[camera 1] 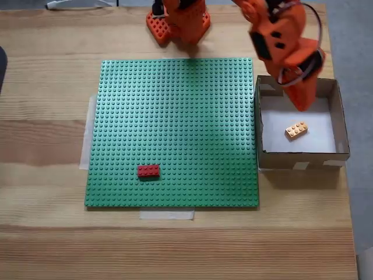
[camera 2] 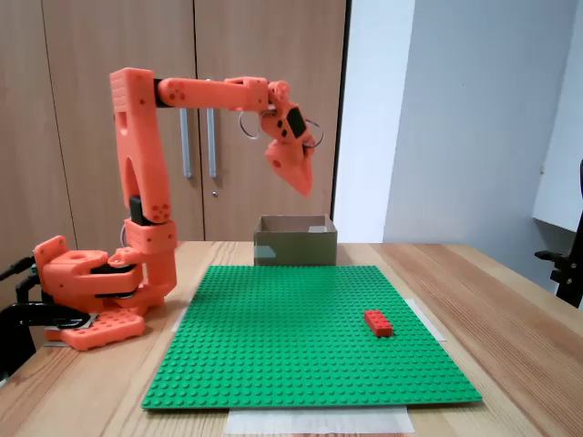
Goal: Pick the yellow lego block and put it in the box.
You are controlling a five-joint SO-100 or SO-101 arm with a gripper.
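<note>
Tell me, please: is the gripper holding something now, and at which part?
Nothing is held. The gripper hangs above the box, and the yellow lego block lies free on its white bottom.

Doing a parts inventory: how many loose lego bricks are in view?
2. The yellow lego block lies inside the box; the red brick sits on the green baseplate.

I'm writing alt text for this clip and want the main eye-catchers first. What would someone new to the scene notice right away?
The bright orange arm, with its gripper raised above the box at the right edge of the table in the view from above. Next, the big green baseplate taped mid-table, bare except for a red brick near its front edge. Last, the yellow lego block lying inside the box on its white bottom.
</note>
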